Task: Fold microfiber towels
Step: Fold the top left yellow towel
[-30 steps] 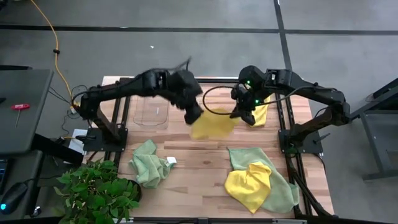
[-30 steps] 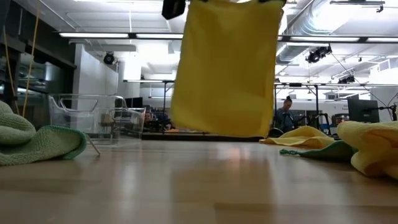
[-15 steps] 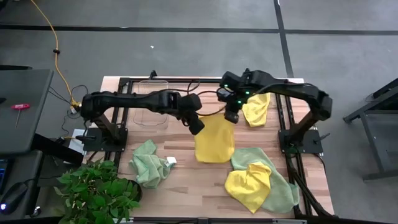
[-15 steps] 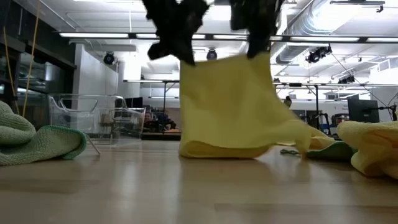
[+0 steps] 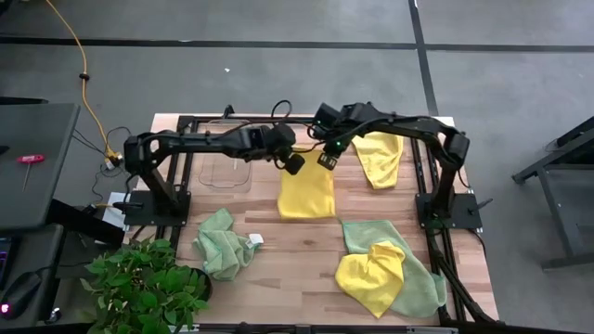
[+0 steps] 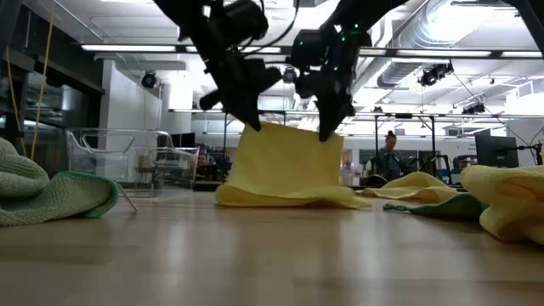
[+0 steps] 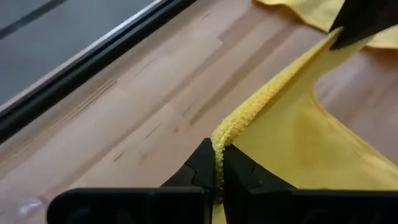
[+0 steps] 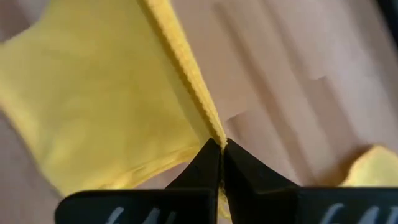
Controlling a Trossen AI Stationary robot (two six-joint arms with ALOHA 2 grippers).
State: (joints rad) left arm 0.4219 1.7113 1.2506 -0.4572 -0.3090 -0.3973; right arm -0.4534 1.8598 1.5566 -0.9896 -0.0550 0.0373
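left arm: stretches flat across the table from its base at 9 o'clock, reaching toward the middle, wrist tipped down at the end
left gripper (image 5: pixel 293 164): fingers pinched tight on one top corner of the yellow towel (image 5: pixel 307 192), you can see the hem squeezed right between the tips in the left wrist view (image 7: pixel 219 163)
right arm: arcs over from its base at 3 o'clock, elbow high, forearm coming back toward the centre, wrist pointing down
right gripper (image 5: pixel 327 160): clamped closed on the other top corner of the same towel, hem caught between the tips (image 8: pixel 220 149), just beside the left gripper
yellow towel: near the table centre, top edge lifted between the two grippers, rest draped down and lying on the wood toward 6 o'clock
second yellow towel (image 5: pixel 379 156): loose at about 1 o'clock, near the right arm
third yellow towel (image 5: pixel 371 274): crumpled at about 5 o'clock, sitting on a green towel (image 5: pixel 414 282)
other green towel (image 5: pixel 221 244): bunched up at about 7 o'clock
clear bin (image 5: pixel 225 167): at 10 o'clock, under the left arm
plant (image 5: pixel 144 285): off the table corner at 8 o'clock
table (image 5: pixel 297 255): light wood planks with a black frame
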